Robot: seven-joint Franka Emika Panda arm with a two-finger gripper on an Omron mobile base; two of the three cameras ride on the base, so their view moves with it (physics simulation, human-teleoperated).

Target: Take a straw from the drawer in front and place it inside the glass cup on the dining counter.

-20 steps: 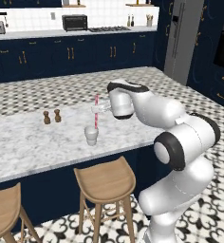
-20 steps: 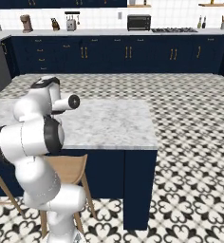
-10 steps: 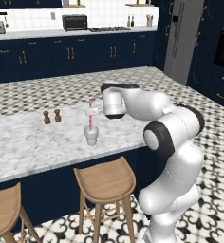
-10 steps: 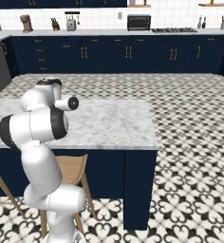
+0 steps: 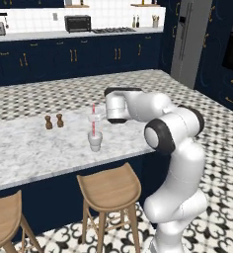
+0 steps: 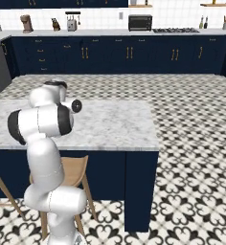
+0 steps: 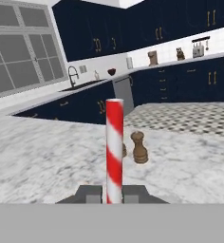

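Note:
The red-and-white straw (image 5: pixel 93 126) stands upright with its lower end just over the glass cup (image 5: pixel 95 142) on the dining counter (image 5: pixel 29 148). My gripper (image 5: pixel 95 117) reaches in from the right and is shut on the straw's middle, just above the cup's rim. In the hand view the straw (image 7: pixel 114 147) rises straight up between the two fingertips (image 7: pixel 92 194) of the gripper (image 7: pixel 113 195). In the right base view the dining counter (image 6: pixel 110 124) shows, with my own arm hiding the hand. The drawer is out of view.
Two brown shakers (image 5: pixel 49 122) (image 5: pixel 59 120) stand on the marble left of the cup, also seen behind the straw as shakers (image 7: pixel 140 147). Wooden stools (image 5: pixel 110 188) (image 5: pixel 2 217) sit under the counter's near edge. Navy cabinets line the far wall.
The straw has shifted slightly left and lower, to line up over the cup. The arm's elbow has swung up. The grip stays shut.

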